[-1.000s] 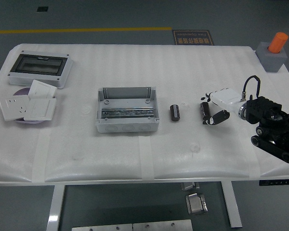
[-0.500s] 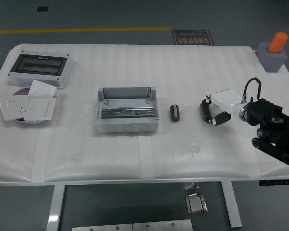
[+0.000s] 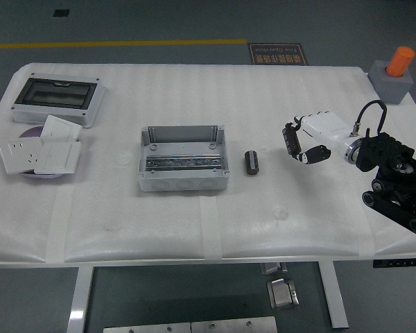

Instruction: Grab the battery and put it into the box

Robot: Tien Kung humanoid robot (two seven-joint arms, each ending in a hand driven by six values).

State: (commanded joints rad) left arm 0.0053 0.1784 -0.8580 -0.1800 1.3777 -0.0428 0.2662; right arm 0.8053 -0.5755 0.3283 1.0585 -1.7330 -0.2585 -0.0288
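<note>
White surface (image 3: pixel 194 229): padded, with taped seams; it carries everything listed below.

Robot hand, right (image 3: pixel 306 142): comes in from the right edge on a black arm, white-shelled with black fingers (image 3: pixel 289 137) — they curl around a dark cylinder, a battery, held up off the surface.

Held battery (image 3: pixel 291 141): upright-ish in the curled fingers, partly hidden, well right of the box.

Second battery (image 3: pixel 252 162): black cylinder lying on the surface, just right of the box, apart from the robot hand.

Box (image 3: pixel 183 159): grey, open-topped, near the middle; a metal rail runs across its inside.

Enclosure (image 3: pixel 57 99): grey case with a dark transparent lid, at the far left.

Wall sockets (image 3: pixel 40 151): white plates overlapping each other — they rest on a purple disc (image 3: pixel 29 134) near the left edge.

Grey block (image 3: pixel 393 80): at the far right corner, an orange cylinder (image 3: pixel 402 60) standing on it.

Left arm: out of sight.
</note>
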